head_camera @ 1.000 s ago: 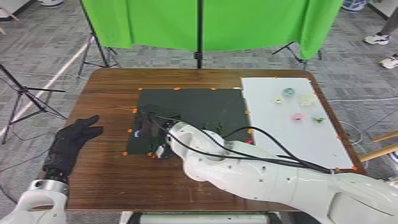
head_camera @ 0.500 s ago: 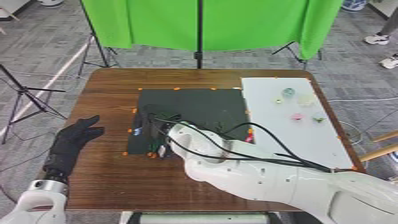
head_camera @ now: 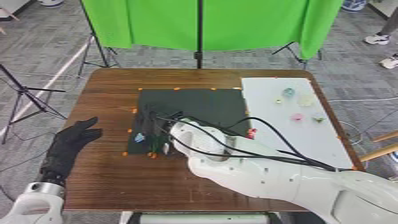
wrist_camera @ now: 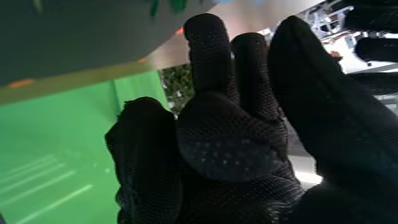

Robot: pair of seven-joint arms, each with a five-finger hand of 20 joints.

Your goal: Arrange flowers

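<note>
Fingers partly curled, the right robot hand hovers just beside a blue flower, which lies from it toward the near-left corner of the tabletop, the spread left robot hand farther off

The room's bright all round from where I stand, the white board gleaming to the right of the right hand. Close in, that hand is deeply shaded, with pale streaks across the green curtain beyond it and harsh white glare beside its palm.
</note>
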